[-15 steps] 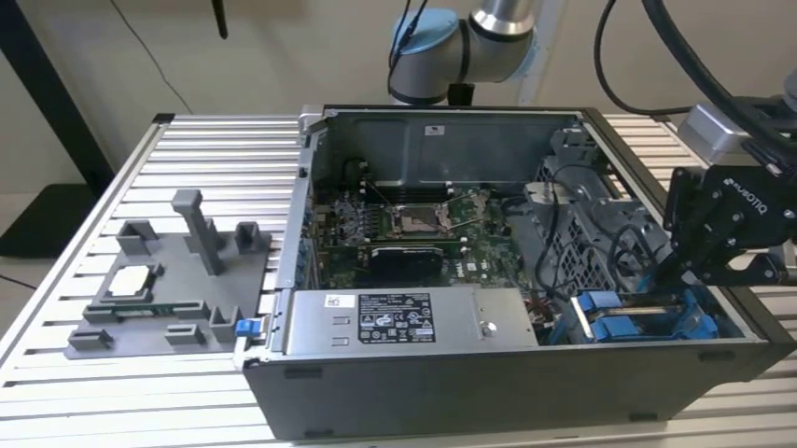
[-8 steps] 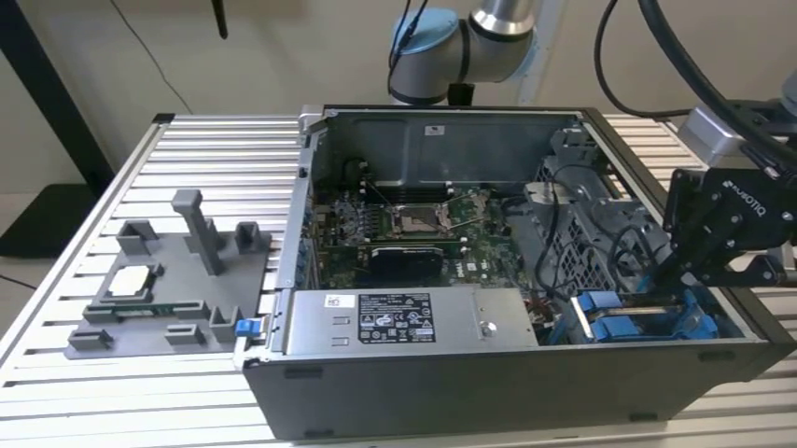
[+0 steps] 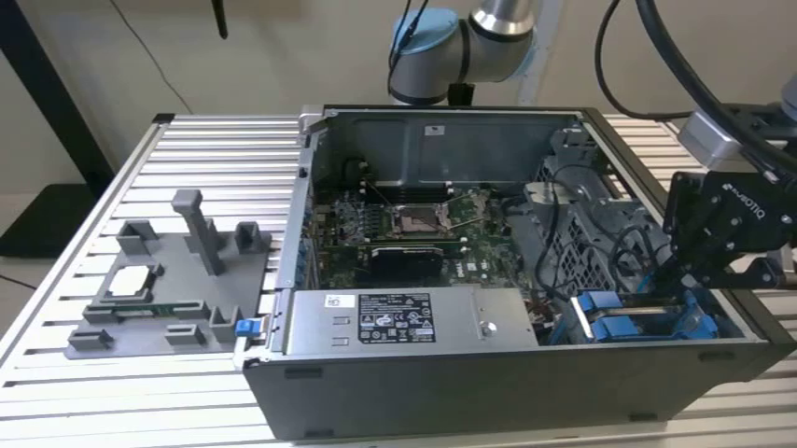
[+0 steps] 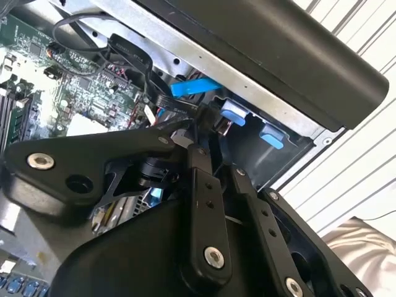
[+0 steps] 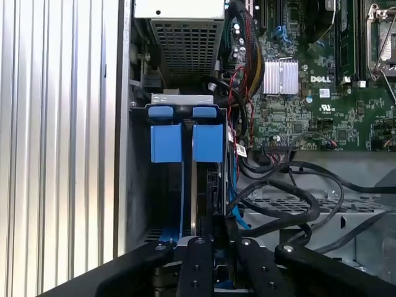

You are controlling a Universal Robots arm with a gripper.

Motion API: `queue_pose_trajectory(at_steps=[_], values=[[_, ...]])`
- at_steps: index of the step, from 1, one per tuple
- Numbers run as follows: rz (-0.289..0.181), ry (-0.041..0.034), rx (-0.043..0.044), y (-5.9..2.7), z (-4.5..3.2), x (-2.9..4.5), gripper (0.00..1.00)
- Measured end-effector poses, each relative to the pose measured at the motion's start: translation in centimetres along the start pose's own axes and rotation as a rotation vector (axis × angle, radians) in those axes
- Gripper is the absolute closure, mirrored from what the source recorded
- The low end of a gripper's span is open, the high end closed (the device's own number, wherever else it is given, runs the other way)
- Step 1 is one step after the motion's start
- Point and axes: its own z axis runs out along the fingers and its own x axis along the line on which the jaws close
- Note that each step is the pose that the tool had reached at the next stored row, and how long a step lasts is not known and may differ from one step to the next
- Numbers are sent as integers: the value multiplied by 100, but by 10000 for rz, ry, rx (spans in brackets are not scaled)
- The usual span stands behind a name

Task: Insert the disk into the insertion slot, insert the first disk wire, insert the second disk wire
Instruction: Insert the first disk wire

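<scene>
The disk (image 5: 197,195) shows edge-on in the first wrist view, a thin silver-and-dark slab with a strip of its blue carrier frame (image 5: 182,204) beside it. It stands upright in the drive bay slot (image 5: 151,204), below two blue latch tabs (image 5: 185,141). My gripper (image 5: 212,228) is shut on a black disk wire's connector at the disk's near edge, its black fingers (image 5: 195,257) close together. In the exterior view the gripper (image 3: 678,280) reaches down into the blue bay (image 3: 622,322) at the case's front right corner. Loose black wires (image 5: 291,185) lie beside the bay. The black connector (image 4: 176,104) sits between the fingertips.
The open computer case (image 3: 498,392) holds a green motherboard (image 3: 412,224) and a labelled grey power-supply box (image 3: 398,322). A blue flat cable (image 4: 192,86) runs by the case wall. A grey fixture (image 3: 174,280) stands on the slatted table at the exterior view's left.
</scene>
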Motion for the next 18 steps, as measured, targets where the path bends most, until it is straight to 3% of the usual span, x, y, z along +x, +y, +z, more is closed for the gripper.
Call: queue_pose_trajectory(at_steps=[14, 15, 18], values=[[78, -16, -2, -9, 72, 1, 100], [78, -21, -4, -9, 75, 1, 0], [79, -12, -5, -9, 72, 2, 0]])
